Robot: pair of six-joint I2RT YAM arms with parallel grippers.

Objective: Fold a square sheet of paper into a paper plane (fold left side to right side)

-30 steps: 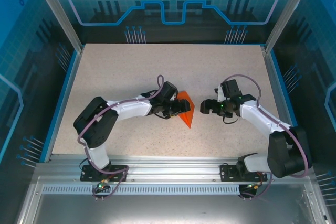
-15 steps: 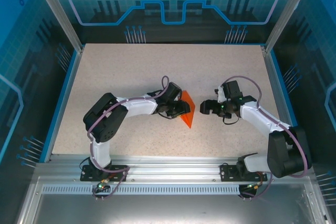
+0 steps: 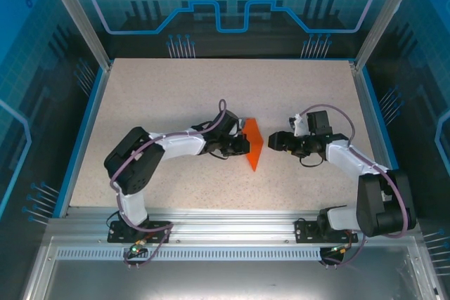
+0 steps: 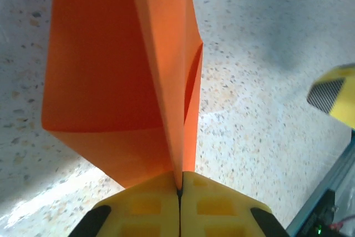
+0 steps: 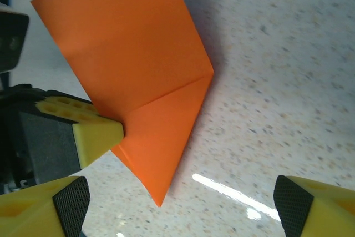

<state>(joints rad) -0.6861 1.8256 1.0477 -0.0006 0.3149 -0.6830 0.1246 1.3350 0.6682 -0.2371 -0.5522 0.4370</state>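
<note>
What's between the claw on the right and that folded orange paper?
Nothing but bare speckled tabletop lies between the right claw and the folded orange-red paper sheet; the overhead and right wrist views both show it.

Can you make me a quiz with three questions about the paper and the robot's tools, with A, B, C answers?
1. Where is the paper?
A) the far corner
B) by the left edge
C) the middle of the table, between the left tool and the right tool

2. What colour is it?
A) orange
B) blue
C) green

3. The left tool is...
A) wide open
B) shut on the paper
C) far from the paper

Answers: 1 C, it sits between both tools; 2 A, it is bright orange-red; 3 B, its yellow fingers pinch the paper's edge.
</note>
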